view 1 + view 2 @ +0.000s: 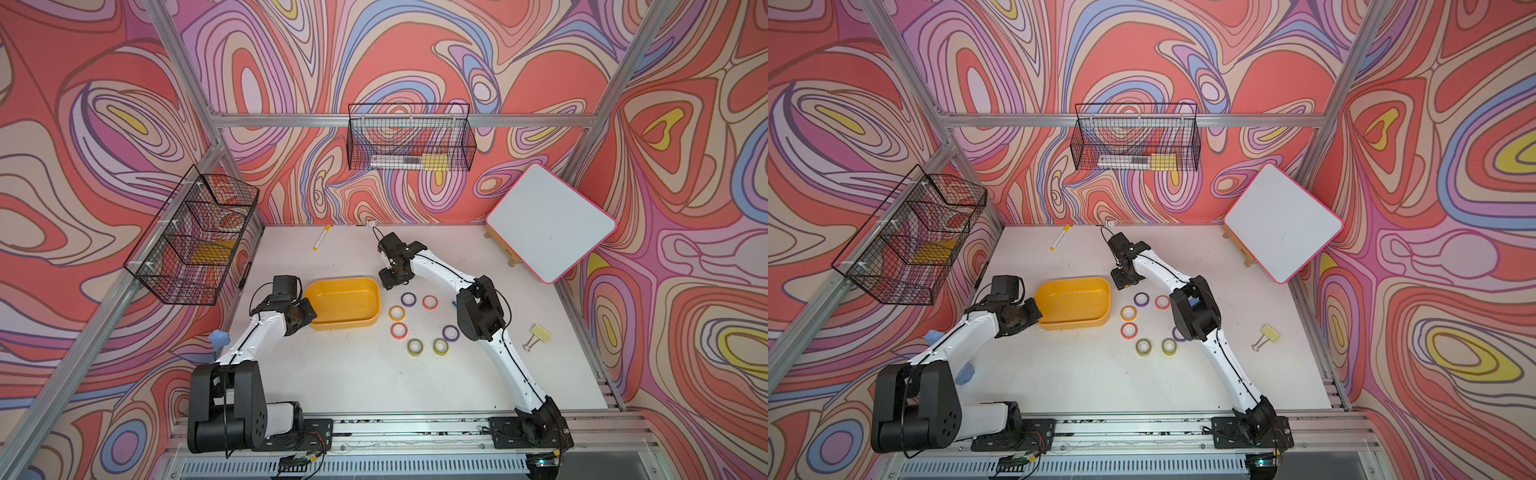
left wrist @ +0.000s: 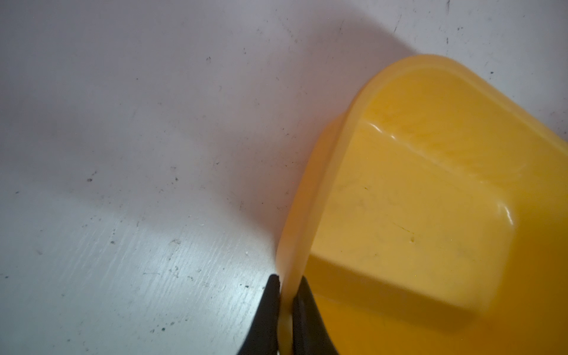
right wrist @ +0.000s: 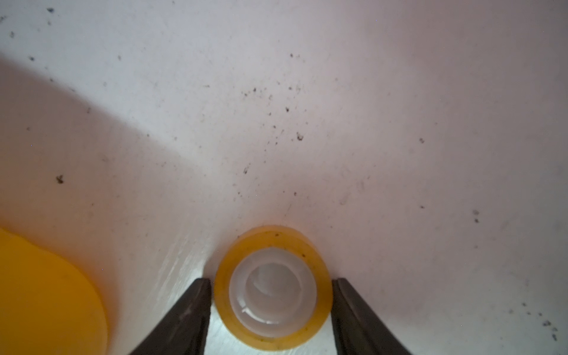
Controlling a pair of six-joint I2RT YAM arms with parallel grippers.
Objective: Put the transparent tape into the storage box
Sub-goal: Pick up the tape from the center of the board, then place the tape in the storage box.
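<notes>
**Right jaws straddle a yellow roll beside the tray**

The right jaws sit either side of a small glossy yellow-tinted see-through tape roll with a white core (image 3: 273, 287). It lies flat on the scuffed white surface (image 3: 307, 123), hole up. The black fingertips (image 3: 193, 307) stand right at its outer rim on both sides; whether they pinch it cannot be told. The roll is round with no long axis, so jaw angle should matter little.

The shallow yellow-orange plastic tray (image 1: 345, 325) lies just beside the roll, to the robot's left, and the left arm is the nearer one. Likely next: close, then lift over the low wall.

The left jaws are closed on the tray's rim (image 2: 293, 239), pinning it. The tray holds nothing. Seven more rolls lie flat near it, among them a purple roll (image 1: 409, 299). The thin slick ring could slip if pinched off-centre.
</notes>
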